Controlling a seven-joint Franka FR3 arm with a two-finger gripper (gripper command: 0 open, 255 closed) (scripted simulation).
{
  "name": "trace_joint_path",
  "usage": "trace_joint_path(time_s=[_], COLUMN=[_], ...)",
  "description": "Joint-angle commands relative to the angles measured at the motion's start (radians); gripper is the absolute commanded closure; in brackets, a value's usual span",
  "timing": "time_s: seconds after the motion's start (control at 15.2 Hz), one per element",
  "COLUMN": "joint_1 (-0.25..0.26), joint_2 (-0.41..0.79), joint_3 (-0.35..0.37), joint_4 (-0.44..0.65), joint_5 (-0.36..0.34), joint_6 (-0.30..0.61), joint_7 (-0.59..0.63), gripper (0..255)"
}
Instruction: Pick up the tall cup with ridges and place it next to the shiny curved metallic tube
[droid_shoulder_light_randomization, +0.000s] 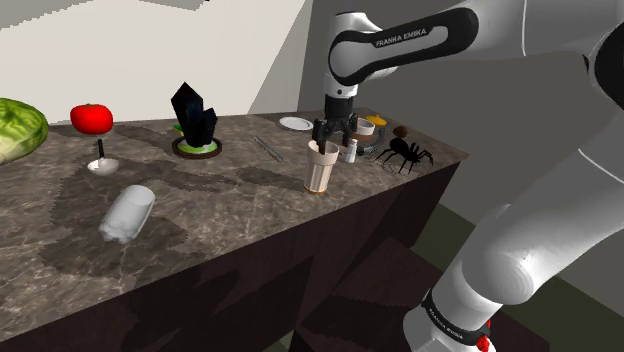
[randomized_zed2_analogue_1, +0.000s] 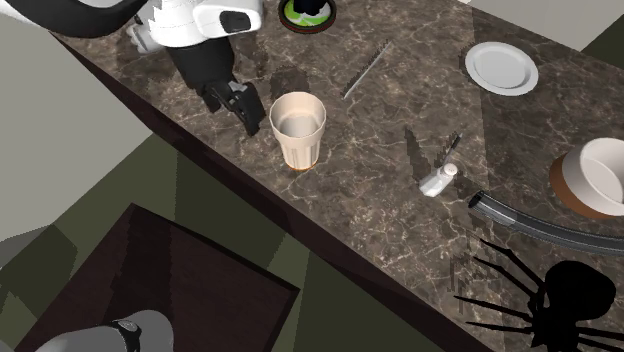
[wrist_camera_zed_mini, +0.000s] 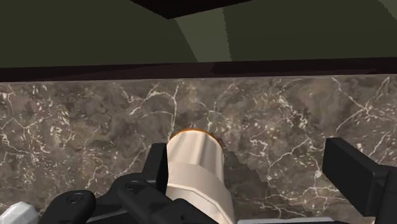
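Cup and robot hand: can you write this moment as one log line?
gripper: open, astride cup | cup: upright on counter, not clasped | tube: away from cup

Dark marbled counter (droid_shoulder_light_randomization: 250, 205), white arm (droid_shoulder_light_randomization: 400, 45) coming in from the right. Black gripper (droid_shoulder_light_randomization: 333, 138) sits right over the tall beige cup (droid_shoulder_light_randomization: 320, 170), fingers apart at its rim (contact unclear). Cup upright, near the counter's front edge. Small white bottle (droid_shoulder_light_randomization: 350, 151) just behind it, black spider (droid_shoulder_light_randomization: 404, 155) to its right. Further back, a white plate (droid_shoulder_light_randomization: 296, 124) and a bowl (droid_shoulder_light_randomization: 376, 123). Thin grey rod (droid_shoulder_light_randomization: 268, 147) lies left of the cup. Left part: black crystal (droid_shoulder_light_randomization: 195, 115) on a green-rimmed dish (droid_shoulder_light_randomization: 197, 150), red tomato (droid_shoulder_light_randomization: 91, 118) on a stand (droid_shoulder_light_randomization: 101, 162), green lettuce (droid_shoulder_light_randomization: 16, 130) at the picture's edge, white cylinder (droid_shoulder_light_randomization: 128, 213) on its side, well apart from the cup.
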Motion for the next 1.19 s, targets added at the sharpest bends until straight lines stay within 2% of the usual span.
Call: trace_joint_path(time_s=[0.0,0.46,0.92,1.12], joint_1=[-0.005,-0.018,-0.022,-0.022], joint_2=[0.07,0.299,0.333,0.333], joint_3=[-0.009,-0.025,-0.028,-0.028], joint_4=[0.047,0.235,0.173,0.173], joint_5=[0.003,0.025,0.022,0.022], joint_6=[0.036,0.113,0.21,0.21], joint_7=[-0.008,-0.025,-0.023,-0.023], gripper=[0,0,0,0])
